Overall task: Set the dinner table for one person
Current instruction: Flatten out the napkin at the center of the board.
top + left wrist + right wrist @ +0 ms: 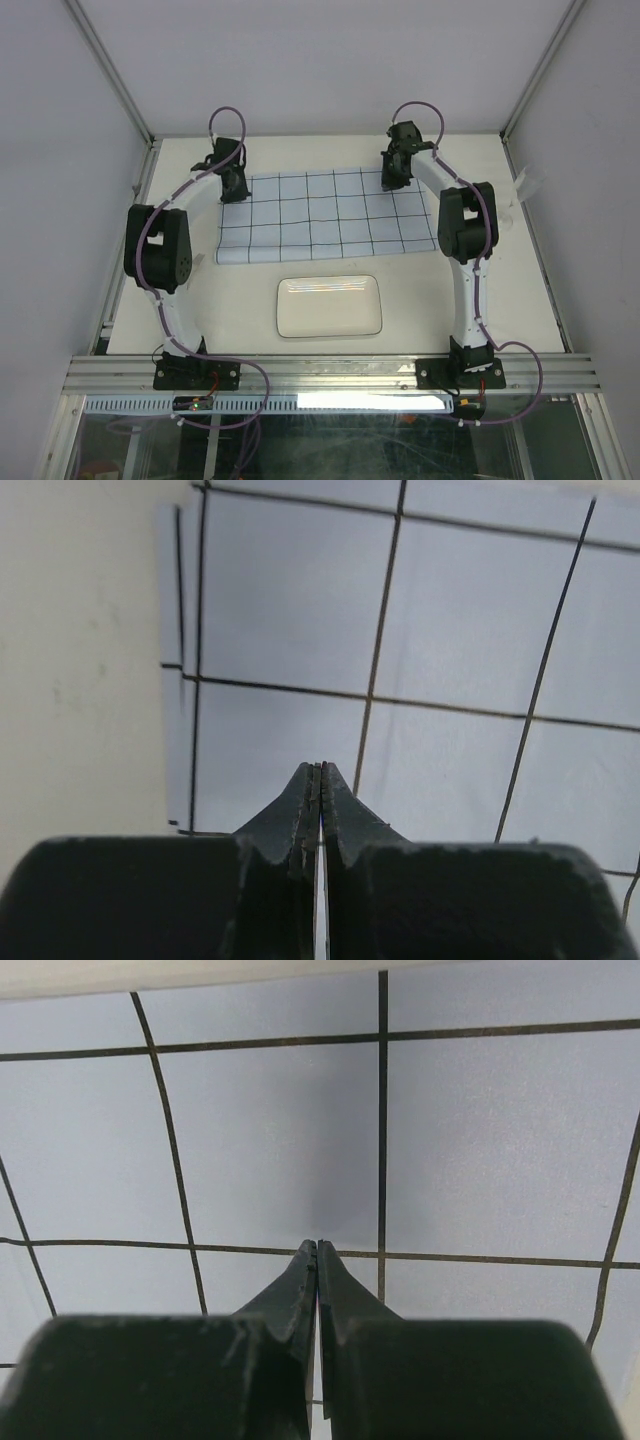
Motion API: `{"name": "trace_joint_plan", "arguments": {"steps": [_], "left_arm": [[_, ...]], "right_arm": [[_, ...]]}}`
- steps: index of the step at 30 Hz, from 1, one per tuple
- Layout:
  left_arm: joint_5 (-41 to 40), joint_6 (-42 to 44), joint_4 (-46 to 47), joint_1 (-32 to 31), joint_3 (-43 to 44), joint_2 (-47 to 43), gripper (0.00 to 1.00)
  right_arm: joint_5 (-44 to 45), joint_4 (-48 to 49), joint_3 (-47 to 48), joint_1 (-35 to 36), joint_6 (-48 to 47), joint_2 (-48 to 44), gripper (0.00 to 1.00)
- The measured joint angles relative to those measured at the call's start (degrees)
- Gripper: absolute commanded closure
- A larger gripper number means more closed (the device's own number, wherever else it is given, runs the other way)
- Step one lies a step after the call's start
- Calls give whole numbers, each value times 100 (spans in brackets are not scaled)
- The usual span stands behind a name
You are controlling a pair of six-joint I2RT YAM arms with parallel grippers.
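Observation:
The dinner table [520, 290] is a cream-white top edged by aluminium rails. A pale-blue cloth [320, 215] with dark grid lines lies spread flat across its far middle. My left gripper [236, 190] is over the cloth's far left corner with its jaws shut. In the left wrist view its tips [321, 765] point at the cloth [450, 630] beside bare table [70, 680]. My right gripper [392, 178] is over the cloth's far edge, jaws shut. In the right wrist view its tips [317, 1243] are close above the cloth [270, 1140]. I see nothing held in either gripper.
A white rectangular plate [329, 306] with rounded corners lies on the table just in front of the cloth, between the two arms. The cloth's left edge looks doubled over in a narrow strip [175, 630]. Grey walls enclose the table on three sides.

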Motion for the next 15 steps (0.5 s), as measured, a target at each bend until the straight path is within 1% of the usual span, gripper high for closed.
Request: {"name": "trace_joint_plan", "arguments": {"steps": [4,6,11,15], "left_arm": [[173,-162,37,-269,-463,0,100],[229,-229,46,-367,-551,2,100],[302,-273,201,-459,-557,74,100],[280,-267,179,-459,-330,474,100]], "right_arm": [[-35,-13,-111,0,9,0,100],[-50,-9,-133,0,20,0,100],[-66,-15,-136,0,39,0,100],[-61,-15,-136,0,44,0,100]]}}
